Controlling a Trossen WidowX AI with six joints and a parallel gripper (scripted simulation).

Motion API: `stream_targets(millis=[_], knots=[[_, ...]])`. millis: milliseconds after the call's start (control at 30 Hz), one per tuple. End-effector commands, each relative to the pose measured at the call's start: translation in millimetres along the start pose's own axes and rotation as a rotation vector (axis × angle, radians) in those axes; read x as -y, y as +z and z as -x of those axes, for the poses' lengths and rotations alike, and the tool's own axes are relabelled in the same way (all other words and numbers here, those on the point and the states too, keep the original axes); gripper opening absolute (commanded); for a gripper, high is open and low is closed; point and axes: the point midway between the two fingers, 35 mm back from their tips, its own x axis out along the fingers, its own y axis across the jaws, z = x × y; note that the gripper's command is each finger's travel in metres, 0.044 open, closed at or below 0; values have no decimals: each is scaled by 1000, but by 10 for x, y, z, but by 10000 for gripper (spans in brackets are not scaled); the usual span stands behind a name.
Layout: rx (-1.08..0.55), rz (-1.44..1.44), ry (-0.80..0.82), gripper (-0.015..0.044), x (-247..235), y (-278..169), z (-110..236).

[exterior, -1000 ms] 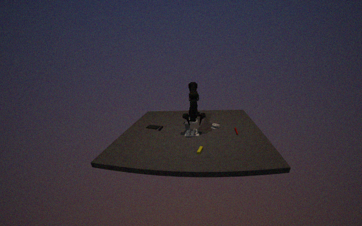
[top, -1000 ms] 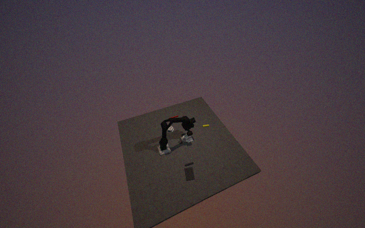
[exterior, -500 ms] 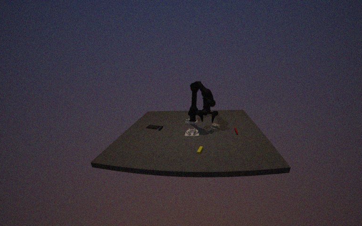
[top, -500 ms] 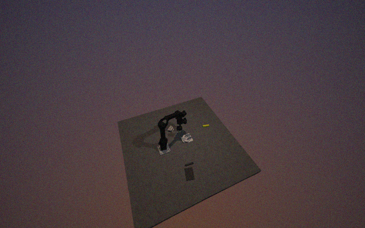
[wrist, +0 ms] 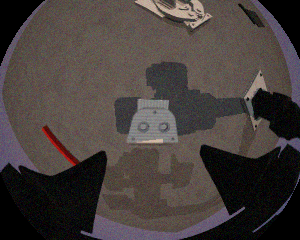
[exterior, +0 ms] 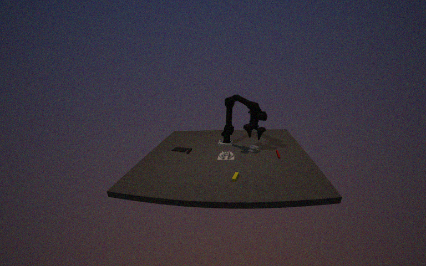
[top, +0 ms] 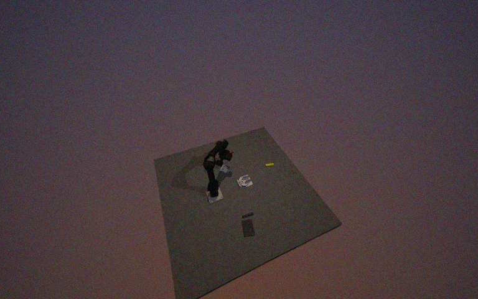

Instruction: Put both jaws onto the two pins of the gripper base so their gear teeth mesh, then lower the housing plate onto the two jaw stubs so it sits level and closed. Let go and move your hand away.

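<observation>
The pale gripper base (top: 249,184) (exterior: 219,158) (wrist: 146,5) carries two curved jaws, tooth mesh unclear; the grey, two-ringed housing plate (top: 223,168) (exterior: 254,148) (wrist: 153,119) lies apart from it.

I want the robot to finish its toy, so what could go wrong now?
The open hand is above the housing plate and could close off-centre and push it away. The plate has two round holes, so it might later sit tilted if they miss the stubs. And bumping the gripper base might knock the jaws out of line.
</observation>
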Motion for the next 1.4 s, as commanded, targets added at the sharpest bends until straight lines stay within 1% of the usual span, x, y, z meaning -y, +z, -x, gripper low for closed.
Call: stream_targets(millis=[0,167,267,333,567,967,1367], knots=[[4,-52,-10,440,51,-79,-4],[4,-52,-10,440,50,-79,-27],[4,-52,-10,440,50,-78,-317],[4,-52,-10,440,56,-77,-405],[4,-52,-10,440,56,-77,-417],[4,-52,-10,440,59,-77,-603],[4,-52,-10,440,58,-77,-645]])
